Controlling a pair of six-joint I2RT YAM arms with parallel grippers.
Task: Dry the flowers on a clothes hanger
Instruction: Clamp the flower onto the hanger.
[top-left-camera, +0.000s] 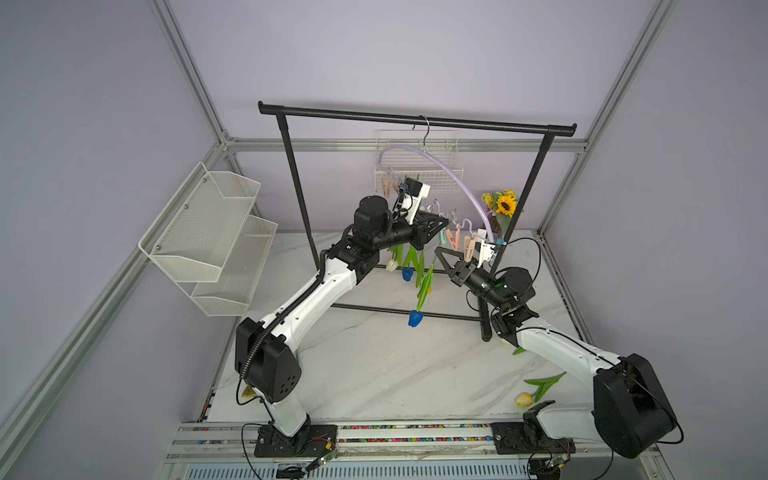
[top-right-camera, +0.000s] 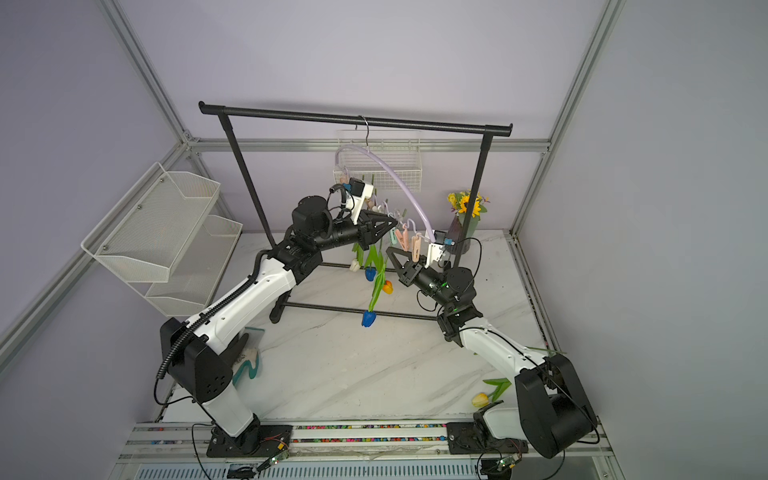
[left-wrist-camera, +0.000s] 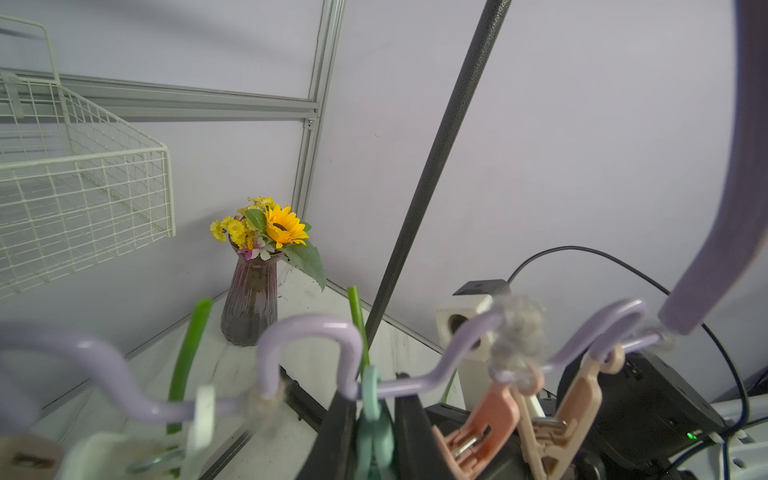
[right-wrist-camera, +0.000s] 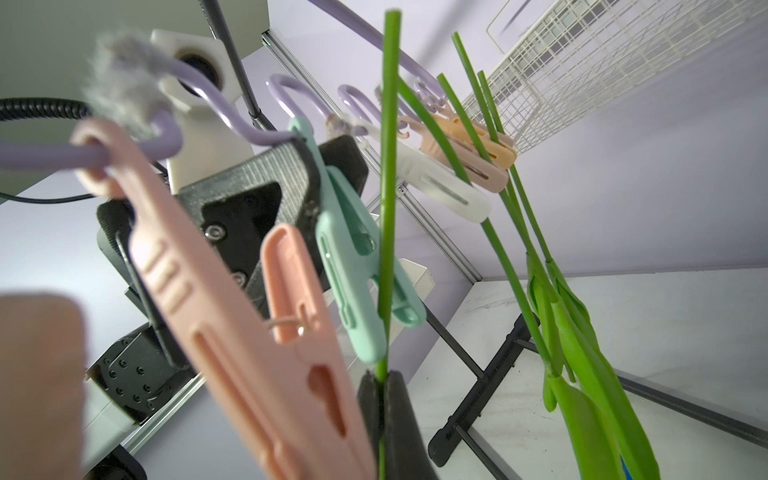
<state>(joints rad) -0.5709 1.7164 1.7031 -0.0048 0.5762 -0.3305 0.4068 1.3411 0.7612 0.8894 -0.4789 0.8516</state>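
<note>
Right gripper clenches a tulip stem, whose long axis rises straight from it through the mint clothespin on the clothes hanger. Left gripper, nearer the pin, straddles it; squeezing or loosened, I cannot tell.

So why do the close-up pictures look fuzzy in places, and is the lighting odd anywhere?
Right wrist view: big pink clothespin soft, straight green stem crisp. Left wrist view: white clothespin smeared, sunflower bouquet sharp. In both top views: even, soft light, faint shadows, frame posts splaying from the wide lens.
</note>
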